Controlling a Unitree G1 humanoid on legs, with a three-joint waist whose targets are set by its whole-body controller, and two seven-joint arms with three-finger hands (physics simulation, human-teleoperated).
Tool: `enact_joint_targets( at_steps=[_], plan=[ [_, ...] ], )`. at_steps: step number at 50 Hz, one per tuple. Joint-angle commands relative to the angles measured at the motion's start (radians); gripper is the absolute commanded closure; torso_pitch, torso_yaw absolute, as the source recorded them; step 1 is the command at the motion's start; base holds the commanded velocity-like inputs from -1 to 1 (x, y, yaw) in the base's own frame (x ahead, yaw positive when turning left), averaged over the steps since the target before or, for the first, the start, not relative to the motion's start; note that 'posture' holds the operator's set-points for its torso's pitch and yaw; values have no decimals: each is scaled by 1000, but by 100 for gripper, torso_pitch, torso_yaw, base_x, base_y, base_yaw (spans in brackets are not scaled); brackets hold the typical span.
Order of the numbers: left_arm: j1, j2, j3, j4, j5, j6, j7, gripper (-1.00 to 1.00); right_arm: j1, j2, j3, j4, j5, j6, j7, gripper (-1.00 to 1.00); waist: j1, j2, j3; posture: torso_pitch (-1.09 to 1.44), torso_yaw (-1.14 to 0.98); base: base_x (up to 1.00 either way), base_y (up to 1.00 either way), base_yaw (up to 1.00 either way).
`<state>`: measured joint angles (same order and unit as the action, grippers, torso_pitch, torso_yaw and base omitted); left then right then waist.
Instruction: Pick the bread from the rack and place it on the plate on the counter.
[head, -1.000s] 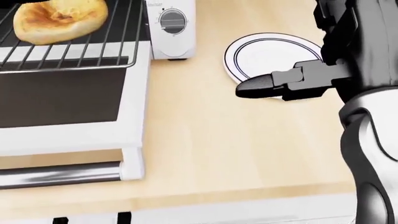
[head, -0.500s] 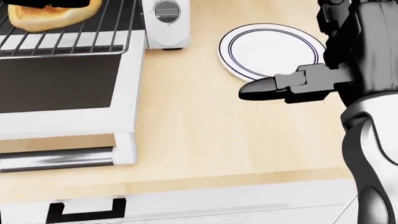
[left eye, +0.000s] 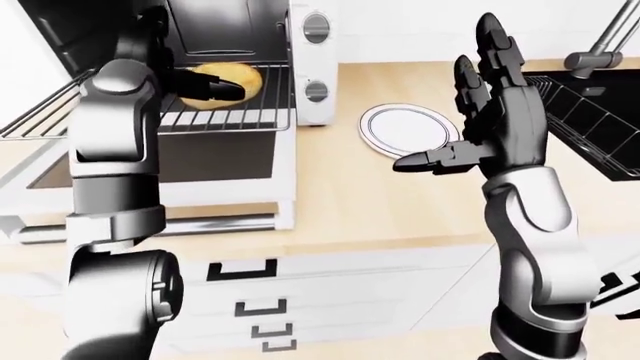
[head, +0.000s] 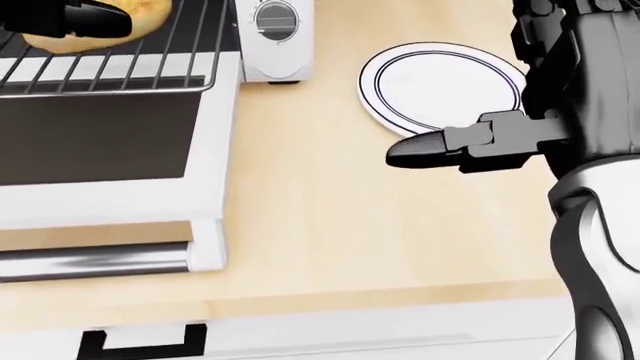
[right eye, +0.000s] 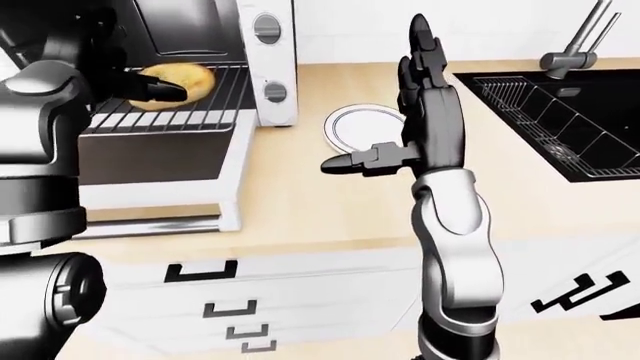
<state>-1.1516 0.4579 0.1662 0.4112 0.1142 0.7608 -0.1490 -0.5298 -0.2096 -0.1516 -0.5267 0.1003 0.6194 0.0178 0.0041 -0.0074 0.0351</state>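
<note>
Bread (left eye: 222, 78) is sitting on the pulled-out rack (left eye: 235, 116) of the toaster oven (left eye: 300, 67), with the left hand (left eye: 208, 88) now reaching it; a second ago the bread lay uncovered, so the pick appears to be starting. One dark finger is lying across the bread; I cannot tell whether the fingers are closing. Bread is looking round, golden, browned on top. Right hand (left eye: 497, 105) is hanging with its fingers together above the counter (head: 330, 225), near the plate (head: 440, 82).
</note>
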Motion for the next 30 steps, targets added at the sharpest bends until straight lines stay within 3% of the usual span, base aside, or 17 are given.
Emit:
enact_joint_targets(
  at_steps=[1, 30],
  plan=[
    [-39, 13, 8, -8, -2, -54, 10, -100, -26, -8, -10, -32, -2, -28, -2, -100, 0, 3, -28, 0, 0, 0, 0, 0],
    [-2, 2, -1, -34, -12, -46, -26, -100, -21, -10, -15, -19, 0, -41, -3, -100, -2, 4, -27, 0, 0, 0, 0, 0]
  ],
)
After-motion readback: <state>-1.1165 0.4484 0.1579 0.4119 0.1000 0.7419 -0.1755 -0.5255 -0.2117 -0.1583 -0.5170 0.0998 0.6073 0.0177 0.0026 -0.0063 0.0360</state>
